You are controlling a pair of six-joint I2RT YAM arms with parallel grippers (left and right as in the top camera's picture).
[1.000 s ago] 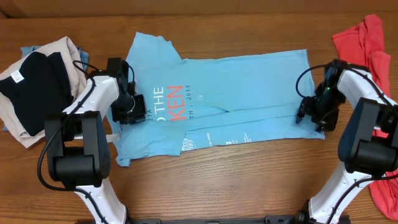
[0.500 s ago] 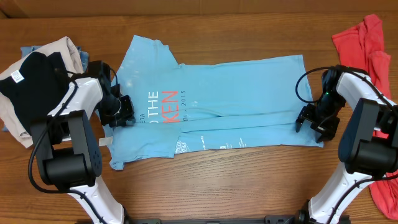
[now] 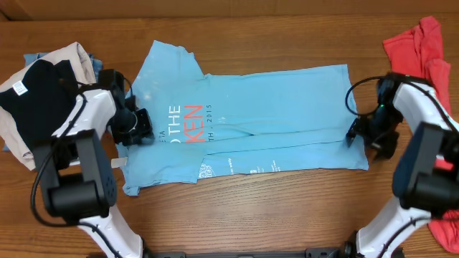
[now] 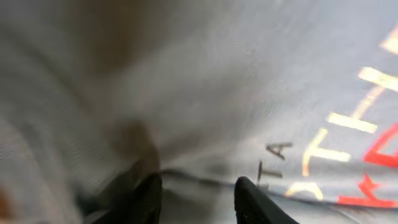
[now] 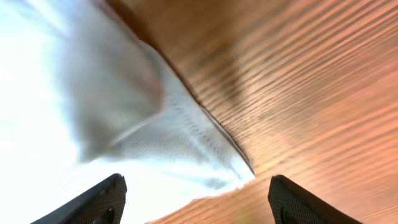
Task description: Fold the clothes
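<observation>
The clothes, a light blue T-shirt (image 3: pixel 272 107) with red and white lettering (image 3: pixel 188 120), lie flat across the middle of the table with the front long edge folded over. My left gripper (image 3: pixel 145 127) rests on the shirt's left side beside the lettering. In the left wrist view its fingers (image 4: pixel 147 198) stand apart over the fabric (image 4: pixel 249 74), gripping nothing. My right gripper (image 3: pixel 358 135) is at the shirt's right edge. In the right wrist view it (image 5: pixel 196 200) is wide open, with the shirt's corner (image 5: pixel 205 162) lying loose on the wood between the fingers.
A pile of black and beige folded garments (image 3: pixel 39 100) with a bit of denim (image 3: pixel 32 57) sits at the far left. A red garment (image 3: pixel 423 50) lies at the far right, with more red cloth (image 3: pixel 446 229) at the front right corner. Bare wooden table (image 3: pixel 272 208) shows in front.
The shirt slid left and slightly toward the front. The left gripper moved left with it. Both grippers' jaws have widened, and the right one now sits just off the shirt's right edge.
</observation>
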